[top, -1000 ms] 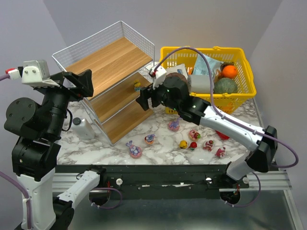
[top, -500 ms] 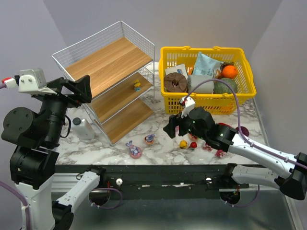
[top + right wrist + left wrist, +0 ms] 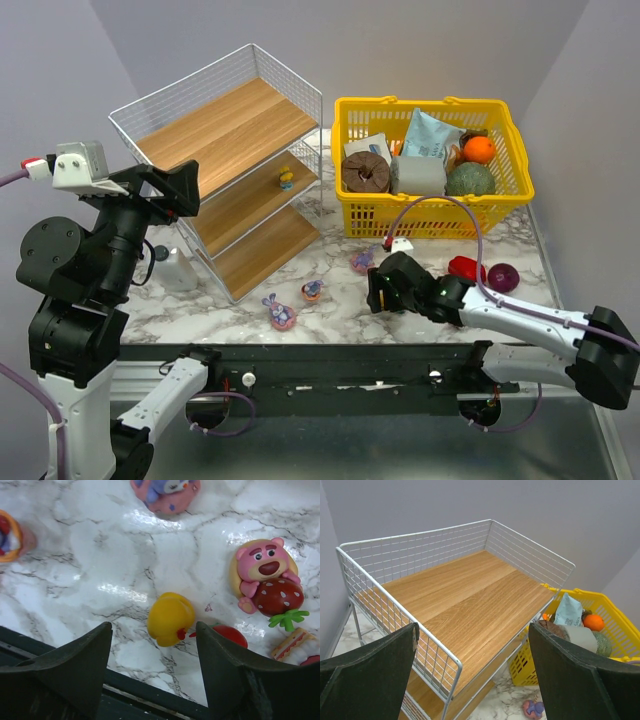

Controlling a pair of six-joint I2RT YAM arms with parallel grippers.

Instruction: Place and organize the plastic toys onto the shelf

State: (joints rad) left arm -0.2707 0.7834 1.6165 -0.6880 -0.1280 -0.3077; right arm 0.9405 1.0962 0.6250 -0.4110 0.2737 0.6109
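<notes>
From above, the right claw has come down from the shelf to the front edge of the counter.

Left wrist: the left claw is spread wide, facing the top board.

Right wrist: the claw is spread with a yellow duck toy between its tips. A pink bear toy is near, and there is bare counter to the left.

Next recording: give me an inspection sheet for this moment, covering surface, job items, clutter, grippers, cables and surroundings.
Surface: white marble-pattern table top, no spills seen.
Job's things: shelf upright; one small yellow toy on its middle board; yellow duck toy, pink bear toy, purple-pink toy and others loose on the table.
Clutter: yellow basket of groceries; red pepper; dark purple ball.
Grippers: left gripper open above the top board; right gripper open, low over the yellow duck toy, holding nothing.
Cables: purple cable loops over the right arm.
Surroundings: plain grey walls.
</notes>
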